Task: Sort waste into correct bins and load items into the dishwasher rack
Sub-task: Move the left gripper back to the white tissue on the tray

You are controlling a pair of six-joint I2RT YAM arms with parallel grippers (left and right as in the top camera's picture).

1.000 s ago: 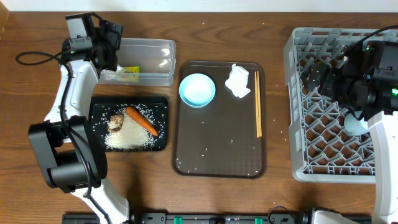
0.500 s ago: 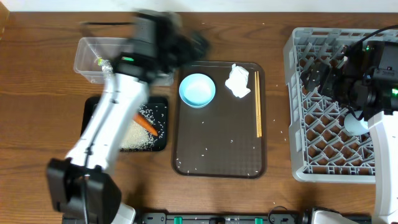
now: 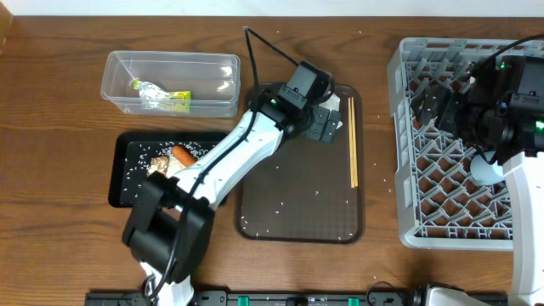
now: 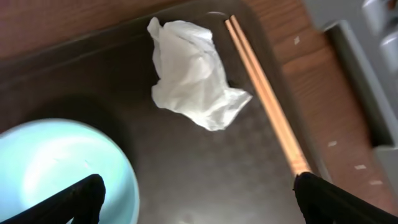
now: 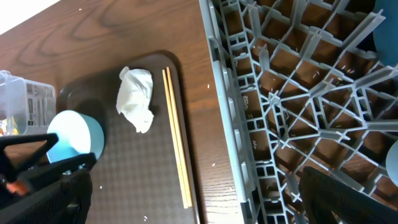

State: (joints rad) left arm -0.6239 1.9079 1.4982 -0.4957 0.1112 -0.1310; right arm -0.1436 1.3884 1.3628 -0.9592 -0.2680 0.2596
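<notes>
Overhead, light-blue cup [image 4: 56,168] and crumpled paper [image 4: 189,74] seemingly hidden beneath left arm [image 3: 246,144]

No text, brand or number can be read. The yellow-green crinkled snack wrapper [image 3: 167,100] in the clear plastic rectangular tub [image 3: 212,81] at ten o'clock bears print too small to decipher.

The brown wooden bench [image 3: 51,110] carries four things directly. At far left stands the clear plastic tub [image 3: 212,81], with the black tray [image 3: 123,194] just nearer. The brown tray [image 3: 297,204] lies in the middle, and the grey rack [image 3: 442,204] fills the right side.
</notes>
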